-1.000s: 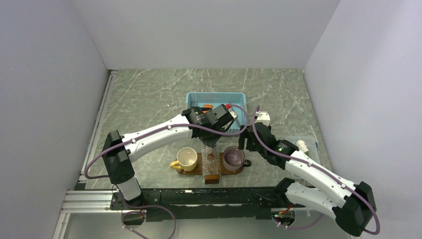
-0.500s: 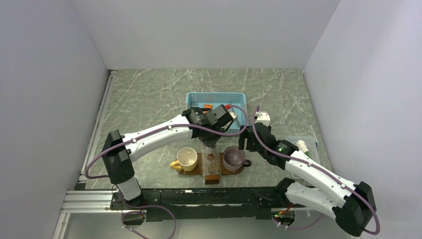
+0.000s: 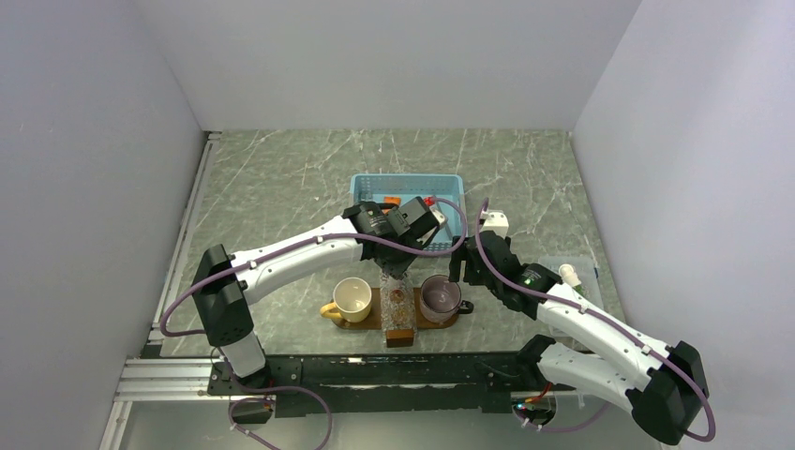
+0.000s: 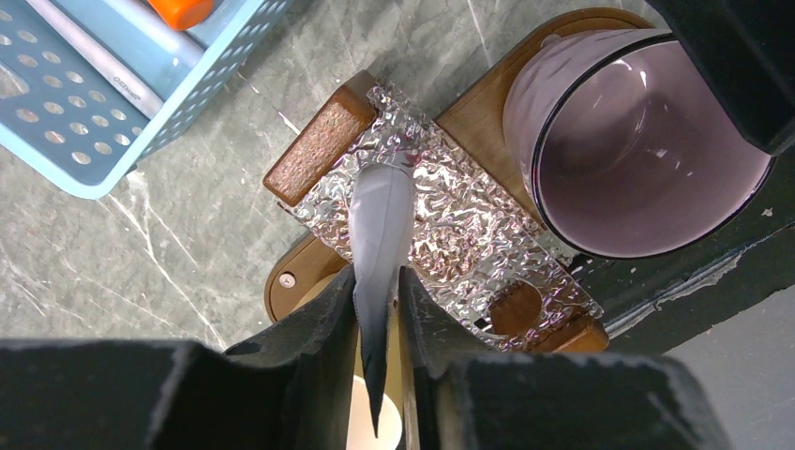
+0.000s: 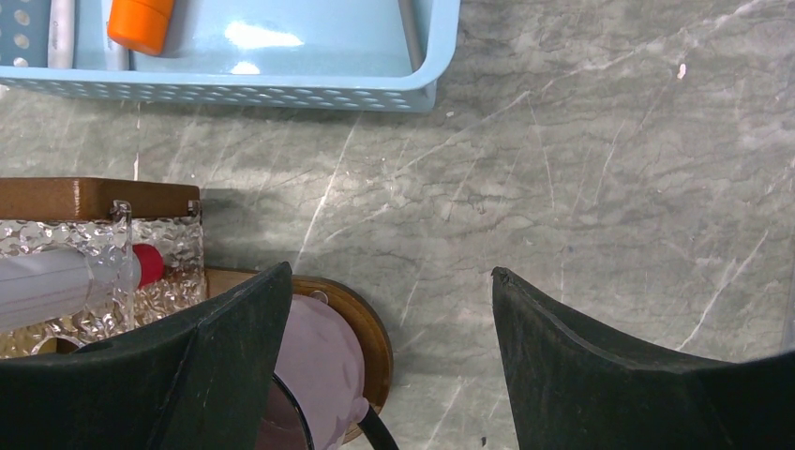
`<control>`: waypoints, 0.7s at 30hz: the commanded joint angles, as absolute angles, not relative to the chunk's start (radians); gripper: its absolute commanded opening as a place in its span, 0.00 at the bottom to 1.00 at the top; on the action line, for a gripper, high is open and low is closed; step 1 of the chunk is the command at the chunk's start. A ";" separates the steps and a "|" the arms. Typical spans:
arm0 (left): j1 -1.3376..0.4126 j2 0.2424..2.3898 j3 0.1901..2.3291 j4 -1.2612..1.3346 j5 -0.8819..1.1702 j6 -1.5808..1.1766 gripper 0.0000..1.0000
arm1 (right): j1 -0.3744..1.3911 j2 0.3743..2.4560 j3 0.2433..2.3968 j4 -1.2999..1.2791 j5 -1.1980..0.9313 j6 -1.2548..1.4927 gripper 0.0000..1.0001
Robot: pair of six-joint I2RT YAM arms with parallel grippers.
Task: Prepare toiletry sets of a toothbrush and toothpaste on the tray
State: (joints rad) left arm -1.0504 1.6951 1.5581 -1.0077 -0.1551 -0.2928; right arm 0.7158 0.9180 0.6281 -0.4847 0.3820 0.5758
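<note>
We have the left gripper (image 4: 377, 277) low over the tray (image 4: 473, 108), fingers set narrow either side of the flat tail of a white tube (image 4: 380, 202); whether they pinch it or only flank it, we cannot tell. The tube stands upright in a clear crinkled box (image 4: 469, 234) across the tray's middle, its red cap (image 5: 147, 265) showing through the box wall; a purple cup (image 4: 637, 150) stands on the tray just beside the box. The right gripper (image 5: 389, 272) hangs wide open over the marble table (image 5: 609, 187) by that cup, gripping nothing. The toothbrush (image 4: 98, 58) lies in the blue basket (image 4: 56, 141), off the tray, near an orange tube (image 5: 141, 23); we spot tiny print along its handle, too small to read.
</note>
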 commanded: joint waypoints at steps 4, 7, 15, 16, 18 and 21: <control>-1.048 1.655 1.583 -1.003 -0.170 -0.287 0.33 | 0.712 0.919 0.645 -0.463 0.377 0.563 0.80; -1.048 1.647 1.596 -1.009 -0.180 -0.288 0.36 | 0.714 0.919 0.655 -0.463 0.377 0.563 0.80; -1.048 1.600 1.628 -1.007 -0.203 -0.281 0.52 | 0.713 0.926 0.692 -0.472 0.386 0.552 0.80; -1.048 1.596 1.632 -1.009 -0.211 -0.280 0.54 | 0.713 0.929 0.696 -0.473 0.388 0.550 0.80; -1.048 1.588 1.644 -1.015 -0.225 -0.277 0.56 | 0.713 0.933 0.707 -0.474 0.391 0.546 0.80; -1.046 1.576 1.665 -1.028 -0.269 -0.277 0.60 | 0.713 0.944 0.727 -0.474 0.394 0.540 0.80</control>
